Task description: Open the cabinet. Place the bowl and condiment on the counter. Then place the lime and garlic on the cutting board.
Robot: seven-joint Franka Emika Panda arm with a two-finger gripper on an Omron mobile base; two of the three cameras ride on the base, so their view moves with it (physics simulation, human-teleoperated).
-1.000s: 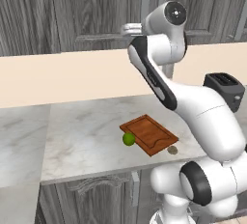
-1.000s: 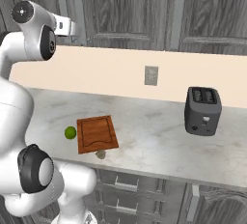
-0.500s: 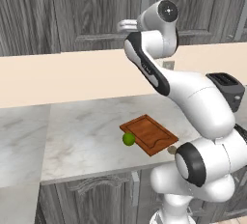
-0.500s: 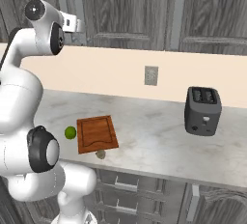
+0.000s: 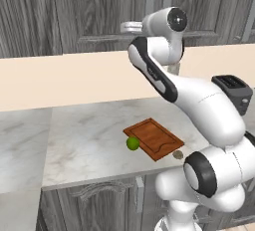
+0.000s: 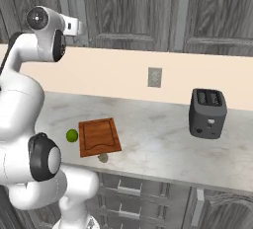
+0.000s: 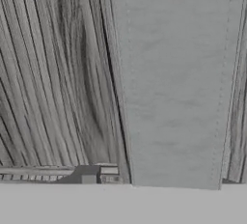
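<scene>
The cabinet [image 5: 99,11] is hanging above the counter [image 5: 89,140] with its doors closed, and the robot is working at one of its long silver handles [image 7: 176,83]. In the hand view that handle is looming very close, straight ahead of the gripper. Whether the pincer is apart, together or clamped on the bar I cannot tell, since the fingertips are hidden.

What could go wrong, in my judgement: if the fingers are not seated fully around the bar, the pull is likely going to slip off and leave the door shut. A pull straight back, instead of along the door's swing, could also strain the grip or drag the hand off the handle.

The arm [image 5: 194,100] is reaching high, its upper link rising steeply from the base and its wrist [image 6: 47,30] bending forward toward the doors.

Below, the lime [image 5: 132,143] is sitting on the counter just beside the cutting board [image 5: 154,138], and the garlic [image 6: 103,158] is lying just off the board's near edge.
</scene>
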